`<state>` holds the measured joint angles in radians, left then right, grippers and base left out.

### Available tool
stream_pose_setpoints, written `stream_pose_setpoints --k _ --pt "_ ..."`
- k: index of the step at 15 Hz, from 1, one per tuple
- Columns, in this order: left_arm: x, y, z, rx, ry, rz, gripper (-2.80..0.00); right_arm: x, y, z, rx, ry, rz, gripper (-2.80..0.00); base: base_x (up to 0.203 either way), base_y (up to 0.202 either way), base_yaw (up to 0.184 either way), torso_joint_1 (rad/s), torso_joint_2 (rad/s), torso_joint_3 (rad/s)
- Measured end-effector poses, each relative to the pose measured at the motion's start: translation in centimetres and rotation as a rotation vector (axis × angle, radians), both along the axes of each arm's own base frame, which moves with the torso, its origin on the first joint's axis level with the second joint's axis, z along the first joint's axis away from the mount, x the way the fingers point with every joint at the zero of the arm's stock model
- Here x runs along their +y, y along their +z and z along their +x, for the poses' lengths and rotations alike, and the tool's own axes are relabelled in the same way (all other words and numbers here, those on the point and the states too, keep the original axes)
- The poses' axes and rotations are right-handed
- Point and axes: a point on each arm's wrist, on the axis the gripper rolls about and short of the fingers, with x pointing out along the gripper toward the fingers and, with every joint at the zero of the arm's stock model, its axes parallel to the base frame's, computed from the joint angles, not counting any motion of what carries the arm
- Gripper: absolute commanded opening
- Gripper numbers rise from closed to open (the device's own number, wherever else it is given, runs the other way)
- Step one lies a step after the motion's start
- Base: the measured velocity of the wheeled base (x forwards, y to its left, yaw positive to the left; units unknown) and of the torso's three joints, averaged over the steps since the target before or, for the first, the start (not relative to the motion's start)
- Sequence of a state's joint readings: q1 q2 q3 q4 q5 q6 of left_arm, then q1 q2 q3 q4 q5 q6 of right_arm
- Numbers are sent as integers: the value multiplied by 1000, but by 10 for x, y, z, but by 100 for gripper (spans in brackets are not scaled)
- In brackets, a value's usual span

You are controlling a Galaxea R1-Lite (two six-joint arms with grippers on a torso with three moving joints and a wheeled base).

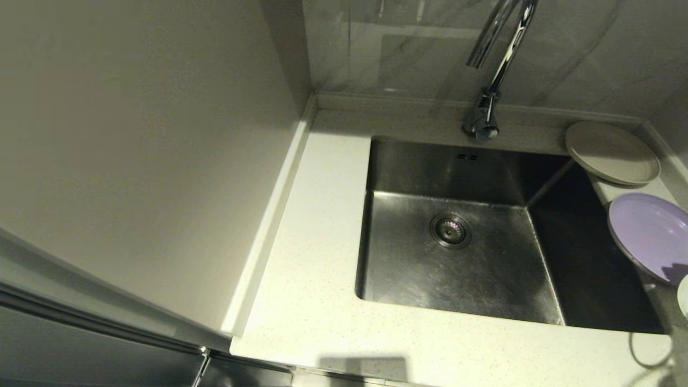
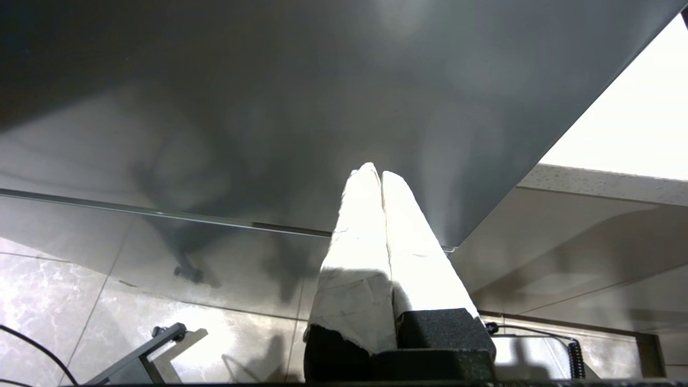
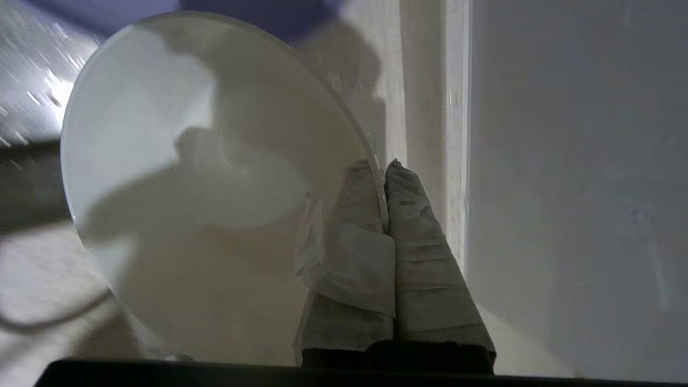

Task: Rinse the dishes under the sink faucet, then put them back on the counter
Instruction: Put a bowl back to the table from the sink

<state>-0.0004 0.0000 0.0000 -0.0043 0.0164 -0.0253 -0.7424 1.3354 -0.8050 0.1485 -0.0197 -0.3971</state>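
Here, the right gripper (image 3: 382, 177) was clamped on the rim of the small white bowl (image 3: 204, 177), its two tape-wrapped fingers (image 3: 419, 252) pinched together with the rim's edge between them near the tips; the bowl stood tilted on edge before the wrist camera, with a strip of lavender showing past its far rim. From the head camera only a sliver of that white bowl (image 1: 683, 295) showed at the frame's right edge, just beside the lavender plate (image 1: 650, 234); the arm itself was out of that view. The lavender plate lay on the counter (image 1: 312, 301) to the right of the sink (image 1: 457, 269), overhanging the basin's edge; the beige plate (image 1: 610, 153) lay farther back at the sink's rear right corner, also jutting over the rim. The faucet (image 1: 486, 102) rose behind the basin, its spout curving above the rear wall; the round drain strainer (image 1: 450, 230) sat on the steel floor. The left gripper (image 2: 380, 174) was parked low by a dark cabinet front (image 2: 322, 107), above a tiled floor (image 2: 107, 312), its wrapped fingers pressed together on nothing.
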Motion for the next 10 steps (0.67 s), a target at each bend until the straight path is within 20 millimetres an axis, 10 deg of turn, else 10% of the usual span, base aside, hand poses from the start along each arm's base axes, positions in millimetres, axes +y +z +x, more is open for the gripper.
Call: stream_pose_setpoints --k 10 --pt "0 0 0 0 0 0 -280 -6 -20 -21 75 29 19 -280 0 0 0 0 0 0"
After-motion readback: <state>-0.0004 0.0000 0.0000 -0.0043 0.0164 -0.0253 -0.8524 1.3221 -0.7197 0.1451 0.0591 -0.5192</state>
